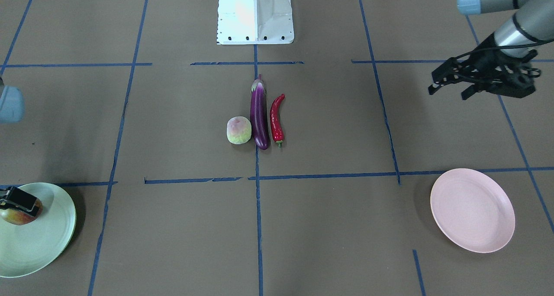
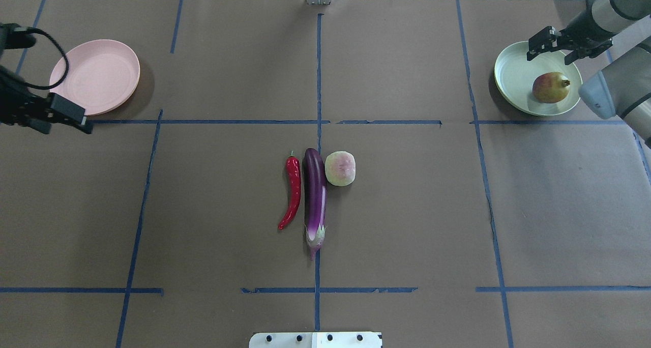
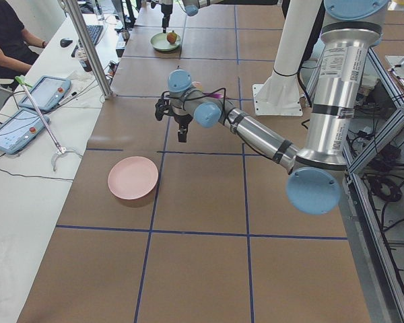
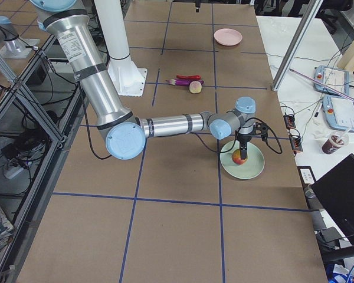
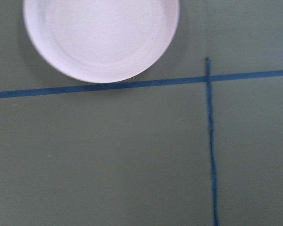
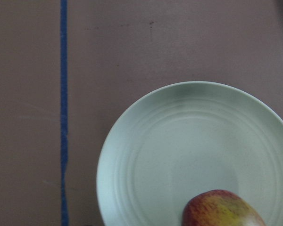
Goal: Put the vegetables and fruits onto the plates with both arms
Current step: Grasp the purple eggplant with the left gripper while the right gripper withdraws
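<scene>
**Q:** Where is the pomegranate?

**A:** On the green plate, off-centre, lying on its side. Nothing touches it. Fruit belongs on a plate, so I judge that one done.

**Q:** Right pincer?

**A:** Jaws apart, empty. It hangs above that plate and points down. My wrist view shows the plate and the fruit's top at the frame's lower edge, with no fingers in shot. The right arm is stretched far out to my right, forearm close to level.

**Q:** The other pieces?

**A:** They lie at table centre, ahead of my base, side by side along the blue tape.
- The eggplant is in the middle, cap toward me.
- The chili is just beside it on my left.
- The pale fruit is on my right, just beside it and perhaps touching.

I judge either arm could reach them there, which is likely why they are laid so.

**Q:** Left pincer?

**A:** Released, holding nothing. It hovers over bare table near the pink plate, on the side toward my base and not above it. That plate is bare. The left forearm runs low and nearly level out to my left, fingers aimed down.

**Q:** Standing?

**A:** One of four placed, by my reckoning. The next piece calls for a reach in to centre.
</scene>
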{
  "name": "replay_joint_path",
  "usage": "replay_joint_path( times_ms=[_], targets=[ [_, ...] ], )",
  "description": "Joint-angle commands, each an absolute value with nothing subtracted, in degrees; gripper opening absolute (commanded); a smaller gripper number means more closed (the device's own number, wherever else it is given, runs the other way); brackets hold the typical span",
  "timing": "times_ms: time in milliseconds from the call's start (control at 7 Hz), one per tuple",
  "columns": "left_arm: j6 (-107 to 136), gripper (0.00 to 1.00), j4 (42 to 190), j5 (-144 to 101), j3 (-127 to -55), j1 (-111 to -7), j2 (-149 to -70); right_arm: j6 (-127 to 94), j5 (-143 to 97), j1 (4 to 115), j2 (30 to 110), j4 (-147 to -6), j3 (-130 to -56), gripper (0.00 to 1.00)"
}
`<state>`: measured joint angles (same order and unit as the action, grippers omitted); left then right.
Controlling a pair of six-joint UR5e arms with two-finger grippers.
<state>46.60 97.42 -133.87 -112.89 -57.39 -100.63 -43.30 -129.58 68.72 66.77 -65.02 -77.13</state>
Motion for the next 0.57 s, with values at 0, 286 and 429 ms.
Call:
replay_joint_path(
  times_ms=[0, 286, 429],
  targets=[
    [61.37, 1.0, 97.03, -126.78, -112.85, -42.27, -111.75, -50.4, -132.45, 69.17, 69.43, -65.3, -86.1, 1.0],
    [68.36, 1.0, 96.86, -112.06, -110.23, -27.31, -118.36, -51.5, -136.46, 69.17, 70.74, -65.3, -90.58, 1.0],
    [69.16, 1.0, 96.86, -109.02, -107.08, -24.2, -120.3, -53.59, -136.67, 68.3, 71.27, -67.22, -94.01, 1.0]
  ],
)
